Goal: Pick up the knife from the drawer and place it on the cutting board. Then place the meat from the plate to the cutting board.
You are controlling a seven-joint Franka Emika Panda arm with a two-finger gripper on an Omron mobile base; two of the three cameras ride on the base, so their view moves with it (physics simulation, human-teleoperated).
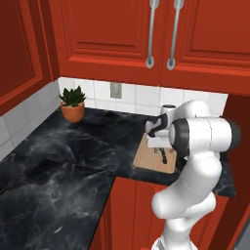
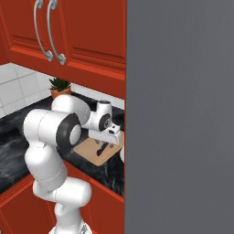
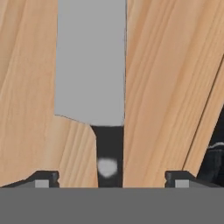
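The knife (image 3: 89, 65) lies flat on the light wooden cutting board (image 3: 166, 87), its broad grey blade pointing away from my hand and its black handle toward it. My gripper (image 3: 111, 179) hangs just above the handle, open. Its fingertips (image 3: 43, 178) stand wide apart on either side of the handle and do not touch it. From the left base view the gripper (image 1: 161, 152) is low over the cutting board (image 1: 146, 160) on the black counter. From the right base view the gripper (image 2: 103, 147) is over the same board (image 2: 87, 148). The drawer, the meat and the plate are hidden.
A potted plant (image 1: 72, 103) stands at the back left of the black marble counter (image 1: 58, 161). Red upper cabinets with long silver handles (image 1: 151, 34) hang above. A tall grey panel (image 2: 183, 114) blocks the right of the right base view.
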